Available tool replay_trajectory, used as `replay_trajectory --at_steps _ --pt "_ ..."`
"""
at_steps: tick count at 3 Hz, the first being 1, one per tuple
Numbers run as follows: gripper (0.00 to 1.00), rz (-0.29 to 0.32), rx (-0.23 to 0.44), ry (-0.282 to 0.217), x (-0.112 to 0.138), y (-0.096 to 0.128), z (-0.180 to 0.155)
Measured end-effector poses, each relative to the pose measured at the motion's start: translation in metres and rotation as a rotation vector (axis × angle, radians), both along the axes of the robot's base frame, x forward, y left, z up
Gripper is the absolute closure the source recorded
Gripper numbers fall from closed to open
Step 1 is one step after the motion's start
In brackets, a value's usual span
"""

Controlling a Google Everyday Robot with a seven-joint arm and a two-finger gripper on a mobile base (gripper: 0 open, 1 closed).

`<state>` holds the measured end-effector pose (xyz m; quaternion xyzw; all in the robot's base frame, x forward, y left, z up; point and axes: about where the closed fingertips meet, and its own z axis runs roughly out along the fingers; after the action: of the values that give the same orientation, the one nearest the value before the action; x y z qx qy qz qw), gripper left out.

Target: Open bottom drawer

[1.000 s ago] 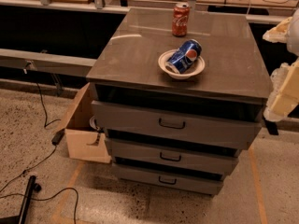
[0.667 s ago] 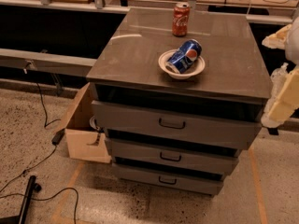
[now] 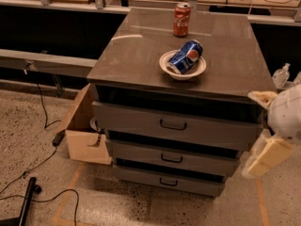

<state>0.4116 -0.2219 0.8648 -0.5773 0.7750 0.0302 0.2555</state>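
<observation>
**Left to right.** A cardboard box (image 3: 83, 136) stands open on the floor against the cabinet's left side, clear of the drawer fronts. The grey cabinet (image 3: 207, 126) holds three stepped drawers. The bottom drawer (image 3: 136, 175), the slimmest, sits lowest, just above the floor. Its front looks shut or nearly so, and its black loop handle (image 3: 168, 181) is centred and unobstructed.

On the worktop (image 3: 136, 55) a white bowl (image 3: 194, 73) cradles a blue can (image 3: 184, 56) lying on its side, which keeps the can from rolling. Its label reads "pepsi". Behind it a red can (image 3: 181, 19) stands upright in Coca-Cola colours, its script only partly legible.

At far right the gripper (image 3: 257, 132) hangs just beside the cabinet's right front corner, above and well apart from the handle. Its cream fingers (image 3: 267, 155) stand apart and hold nothing. I judge this a stance ready for reaching down to the loop.
</observation>
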Motion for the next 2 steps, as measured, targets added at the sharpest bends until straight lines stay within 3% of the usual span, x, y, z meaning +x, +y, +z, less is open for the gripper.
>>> replay_trajectory --at_steps 1,2 --pt "0.00 -0.018 -0.002 -0.013 -0.0003 -0.0003 -0.0343" --pt "0.00 -0.020 -0.003 -0.014 0.0001 -0.0004 -0.0341"
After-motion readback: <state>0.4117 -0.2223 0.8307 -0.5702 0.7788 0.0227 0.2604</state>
